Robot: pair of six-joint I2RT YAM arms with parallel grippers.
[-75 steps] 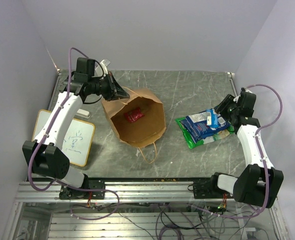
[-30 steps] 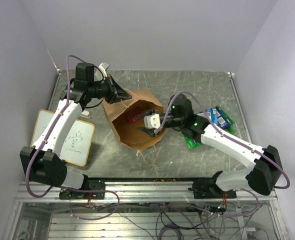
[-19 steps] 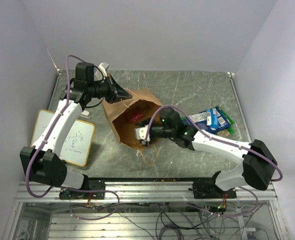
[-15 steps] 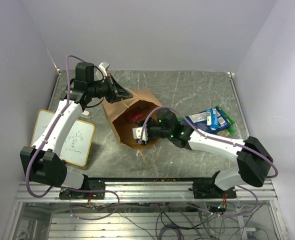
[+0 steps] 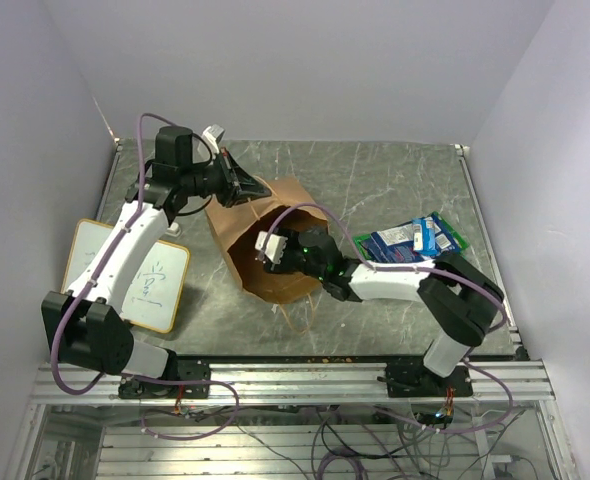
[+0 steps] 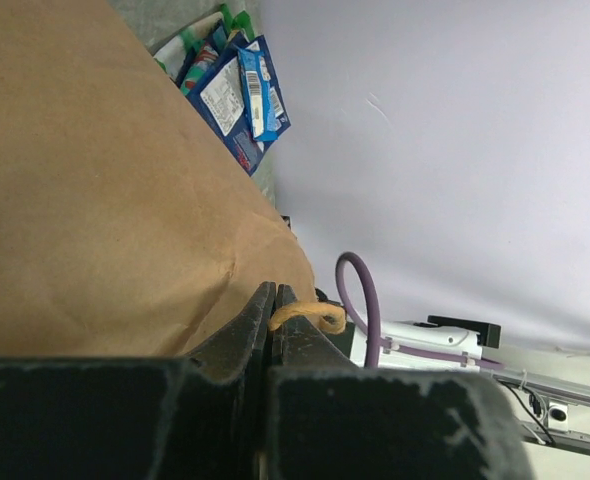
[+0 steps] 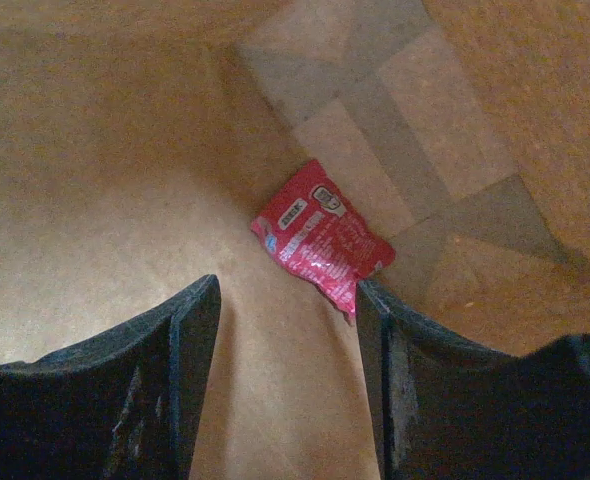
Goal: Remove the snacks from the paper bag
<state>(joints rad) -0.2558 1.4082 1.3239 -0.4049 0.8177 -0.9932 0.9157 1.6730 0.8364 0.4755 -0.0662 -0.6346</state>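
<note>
The brown paper bag lies on its side, mouth toward the near edge. My left gripper is shut on one of the bag's string handles; in the left wrist view the string handle loops out from between the closed fingers. My right gripper reaches into the bag's mouth. Its wrist view shows the jaws open over the bag's inner wall, with a small red snack packet lying just past the fingertips, untouched. Blue and green snacks are piled on the table to the right.
A small whiteboard lies at the left beside the left arm. The bag's other string handle trails on the table toward the near edge. The snack pile also shows beyond the bag in the left wrist view.
My right arm swung left from the snack pile and pushed into the bag's mouth, its jaws spreading wider. The left gripper kept its hold on the bag's string handle.
</note>
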